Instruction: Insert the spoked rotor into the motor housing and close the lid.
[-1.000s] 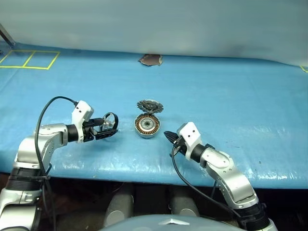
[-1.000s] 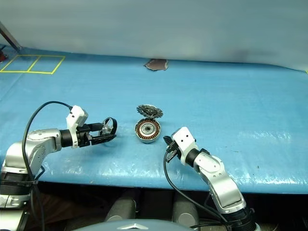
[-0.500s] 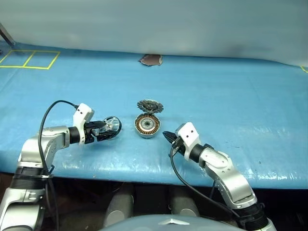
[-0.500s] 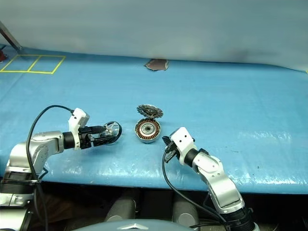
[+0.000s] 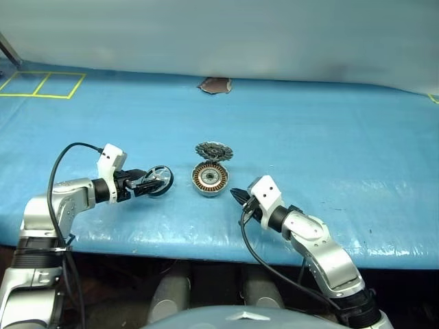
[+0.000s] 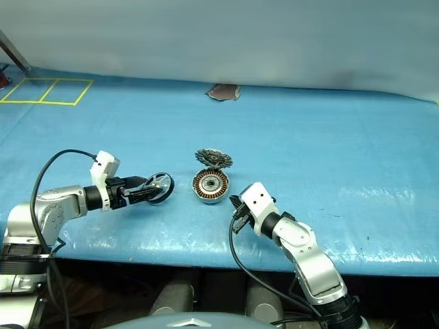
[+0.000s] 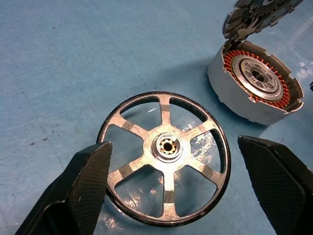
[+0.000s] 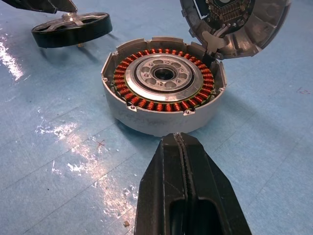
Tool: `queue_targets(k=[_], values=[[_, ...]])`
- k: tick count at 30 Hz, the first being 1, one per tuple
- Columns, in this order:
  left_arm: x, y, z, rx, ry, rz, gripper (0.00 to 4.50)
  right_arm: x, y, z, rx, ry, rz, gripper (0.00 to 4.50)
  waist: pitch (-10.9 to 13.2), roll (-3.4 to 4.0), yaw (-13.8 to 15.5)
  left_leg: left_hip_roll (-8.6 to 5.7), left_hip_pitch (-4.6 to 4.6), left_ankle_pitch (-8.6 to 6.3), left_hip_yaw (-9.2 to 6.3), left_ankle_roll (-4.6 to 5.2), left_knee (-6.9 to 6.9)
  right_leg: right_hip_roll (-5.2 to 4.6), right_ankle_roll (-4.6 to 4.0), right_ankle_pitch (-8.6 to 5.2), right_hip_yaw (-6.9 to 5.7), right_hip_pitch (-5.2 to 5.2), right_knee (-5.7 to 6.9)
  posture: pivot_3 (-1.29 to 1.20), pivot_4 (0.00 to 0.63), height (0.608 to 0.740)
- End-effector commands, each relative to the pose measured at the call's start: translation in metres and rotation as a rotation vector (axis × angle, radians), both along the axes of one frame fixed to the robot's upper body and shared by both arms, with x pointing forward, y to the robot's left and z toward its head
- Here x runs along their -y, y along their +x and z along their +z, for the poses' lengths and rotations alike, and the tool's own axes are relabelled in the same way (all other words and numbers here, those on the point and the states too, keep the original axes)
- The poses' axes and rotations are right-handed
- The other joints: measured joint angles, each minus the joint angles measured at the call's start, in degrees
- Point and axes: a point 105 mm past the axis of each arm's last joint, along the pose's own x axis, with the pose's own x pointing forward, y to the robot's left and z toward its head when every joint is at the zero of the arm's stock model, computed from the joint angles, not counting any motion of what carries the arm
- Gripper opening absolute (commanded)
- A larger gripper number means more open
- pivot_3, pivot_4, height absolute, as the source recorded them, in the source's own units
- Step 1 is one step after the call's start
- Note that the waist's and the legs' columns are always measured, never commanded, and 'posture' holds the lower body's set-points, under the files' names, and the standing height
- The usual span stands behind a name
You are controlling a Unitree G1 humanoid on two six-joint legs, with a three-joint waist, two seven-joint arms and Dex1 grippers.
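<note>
The spoked rotor (image 7: 166, 156), a dark ring with silver spokes and a small hub, lies tilted on the blue mat left of the motor housing (image 5: 209, 179). My left gripper (image 7: 173, 144) stands open, one finger on each side of the rotor and both clear of its rim. The housing (image 8: 164, 81) is an open silver cup with copper windings around a silver hub. Its lid (image 5: 213, 151) stands tipped up at the far edge, still joined. My right gripper (image 8: 180, 139) is shut, empty, and points at the housing's near wall from a short gap away.
The blue mat (image 5: 329, 137) covers the table, whose front edge runs just under both arms. A small brown patch (image 5: 215, 85) sits at the back by the grey backdrop. Yellow tape squares (image 5: 41, 84) mark the far left corner.
The rotor stood nearly upright between my left fingers; it has tipped over and now lies tilted on the mat. The left wrist has rolled. The right arm has not moved.
</note>
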Motion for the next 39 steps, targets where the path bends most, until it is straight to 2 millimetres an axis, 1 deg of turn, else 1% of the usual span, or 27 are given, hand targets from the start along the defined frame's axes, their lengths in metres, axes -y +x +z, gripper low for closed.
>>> queue_targets(k=[1,2,10,15,18,20,23,24,25,26,27,35,39], values=[[0.000,0.005,0.002,0.013,0.021,-0.003,3.88,-0.003,0.002,0.010,0.040,0.019,0.003,0.00,0.00,0.00,0.03,0.00,0.00,0.00,0.00,0.00,0.00,0.00,0.00,0.00,0.00,0.00,0.00,0.00,0.150,0.740],[0.001,0.005,0.001,0.012,0.024,-0.006,3.57,-0.003,0.002,0.010,0.041,0.020,0.002,0.00,0.00,0.00,0.04,0.00,0.01,0.00,0.00,0.00,0.00,0.00,0.00,0.00,0.00,0.00,0.00,0.00,0.150,0.740],[0.001,0.004,-0.005,-0.012,0.042,-0.021,3.57,-0.003,0.002,0.011,0.040,0.026,-0.004,0.00,0.00,0.00,-0.02,0.01,0.02,0.00,0.00,0.00,0.00,0.01,0.01,0.00,0.00,0.01,0.01,0.00,0.150,0.740],[-0.005,-0.001,-0.017,-0.059,0.101,-0.013,3.57,-0.003,0.001,0.011,0.041,0.028,-0.005,0.00,-0.01,0.01,-0.09,0.01,0.05,0.00,0.00,0.00,0.01,0.01,0.00,0.00,0.01,0.03,0.02,0.00,0.150,0.740],[-0.007,-0.003,-0.022,-0.078,0.129,-0.011,3.02,-0.003,0.001,0.010,0.040,0.028,-0.005,0.00,-0.02,0.01,-0.27,0.01,0.07,0.00,0.02,0.00,0.01,0.01,0.01,0.00,0.02,0.04,0.02,0.00,0.150,0.740],[-0.009,-0.003,-0.024,-0.079,0.141,-0.007,2.38,-0.003,0.001,0.010,0.039,0.028,-0.005,0.00,-0.05,0.04,-0.27,0.01,0.09,0.00,0.02,0.00,0.01,0.01,0.01,0.00,0.02,0.05,0.02,0.00,0.150,0.740],[-0.010,-0.001,-0.022,-0.071,0.124,0.007,2.38,-0.003,0.001,0.010,0.039,0.028,-0.006,0.00,-0.07,0.04,-0.32,0.03,0.15,0.00,0.03,0.00,0.00,0.01,0.00,0.00,0.02,0.10,0.02,0.00,0.150,0.740],[-0.010,0.000,-0.021,-0.066,0.115,0.013,2.02,-0.003,0.001,0.010,0.039,0.027,-0.006,0.00,-0.08,0.03,-0.32,0.04,0.15,0.00,0.04,0.00,0.01,0.01,0.00,0.00,0.02,0.10,0.04,0.00,0.150,0.740],[-0.011,0.000,-0.020,-0.062,0.113,0.016,1.89,-0.003,0.001,0.010,0.039,0.027,-0.006,0.00,-0.10,0.06,-0.31,0.06,0.16,0.00,0.04,0.00,0.01,0.01,0.01,0.00,0.02,0.10,0.04,0.00,0.150,0.740],[-0.011,0.001,-0.019,-0.058,0.110,0.017,1.65,-0.003,0.001,0.010,0.038,0.027,-0.006,0.00,-0.13,0.11,-0.28,0.06,0.18,0.00,0.05,0.00,0.01,0.01,0.00,0.00,0.02,0.11,0.04,0.00,0.150,0.740],[-0.011,0.002,-0.018,-0.054,0.104,0.023,1.58,-0.003,0.001,0.010,0.037,0.027,-0.006,0.00,-0.16,0.15,-0.25,0.06,0.18,0.00,0.05,0.00,0.01,0.01,0.00,0.00,0.02,0.12,0.04,0.00,0.150,0.740],[-0.014,0.006,-0.013,-0.032,0.103,0.033,1.52,0.000,0.001,0.009,0.036,0.024,-0.012,0.00,-0.18,0.16,-0.23,0.50,0.21,-0.01,0.28,-0.02,0.04,0.03,0.00,0.00,0.01,0.14,0.08,0.00,0.150,0.740],[-0.009,0.006,-0.003,0.014,0.055,-0.009,1.52,0.003,0.002,0.010,0.040,0.020,-0.017,0.00,-0.18,0.16,-0.22,0.65,0.21,0.00,0.50,-0.01,0.06,0.05,0.00,0.00,0.01,0.13,0.08,0.00,0.150,0.740]])
